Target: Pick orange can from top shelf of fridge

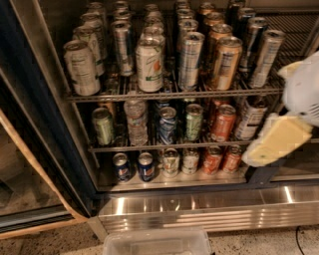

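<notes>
Orange can, a tall slim copper-metallic cylinder with silver lid and white label panel, is standing upright with its long axis vertical and lid pointing up. It is sitting front right on the chrome wire top shelf. Nearest, a clear plastic bin is getting cut off at the bottom edge. The cream-and-white gripper is hovering at the right edge, lower than the can and apart from it, partly cropped; it is open. The dark-framed, steel-based fridge is holding more cans, with the back rows fading into shadow.

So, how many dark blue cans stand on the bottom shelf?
2: one blue can at its left end, another beside it; more may hide behind. Gripper at view's right edge.
</notes>
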Robot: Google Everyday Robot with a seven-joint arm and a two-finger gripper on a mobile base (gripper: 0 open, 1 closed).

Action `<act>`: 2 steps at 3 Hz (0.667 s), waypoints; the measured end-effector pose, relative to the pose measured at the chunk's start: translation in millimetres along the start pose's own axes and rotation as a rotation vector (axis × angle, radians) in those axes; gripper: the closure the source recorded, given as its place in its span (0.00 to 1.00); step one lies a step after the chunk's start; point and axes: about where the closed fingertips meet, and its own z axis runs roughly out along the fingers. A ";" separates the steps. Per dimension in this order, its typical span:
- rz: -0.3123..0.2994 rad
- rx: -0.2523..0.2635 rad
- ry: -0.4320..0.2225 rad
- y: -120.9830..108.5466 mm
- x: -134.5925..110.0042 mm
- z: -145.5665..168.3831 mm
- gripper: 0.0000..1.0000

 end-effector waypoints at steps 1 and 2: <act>0.003 0.056 -0.044 -11.0 -9.6 1.5 0.00; 0.004 0.056 -0.044 -11.0 -9.6 1.4 0.00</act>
